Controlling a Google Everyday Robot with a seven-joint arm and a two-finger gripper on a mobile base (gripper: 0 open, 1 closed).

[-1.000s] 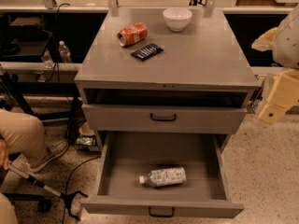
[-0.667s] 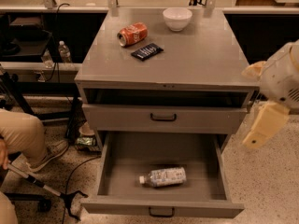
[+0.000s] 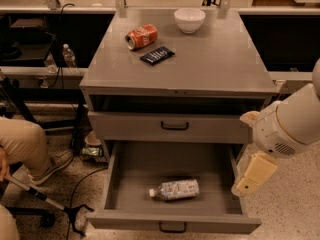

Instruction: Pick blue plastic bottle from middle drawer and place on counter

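Observation:
The blue plastic bottle (image 3: 175, 189) lies on its side in the pulled-out middle drawer (image 3: 120, 184), near the front centre, with its white cap pointing left. The drawer's black handle (image 3: 172, 227) is at the bottom edge of the view. The counter (image 3: 210, 64) is the grey top of the cabinet. My gripper (image 3: 252, 176) hangs as a cream-coloured piece below the white arm (image 3: 290, 126), just outside the drawer's right wall, right of and slightly above the bottle. It holds nothing that I can see.
On the counter sit a red-orange soda can (image 3: 141, 36) on its side, a dark snack packet (image 3: 157, 55) and a white bowl (image 3: 189, 19). The drawer above (image 3: 175, 126) is shut. A seated person's leg (image 3: 25, 144) and a cane (image 3: 45, 199) are at the left.
My arm and gripper have moved down and to the left, from beside the counter's right edge to beside the open drawer's right wall. The bottle has not moved.

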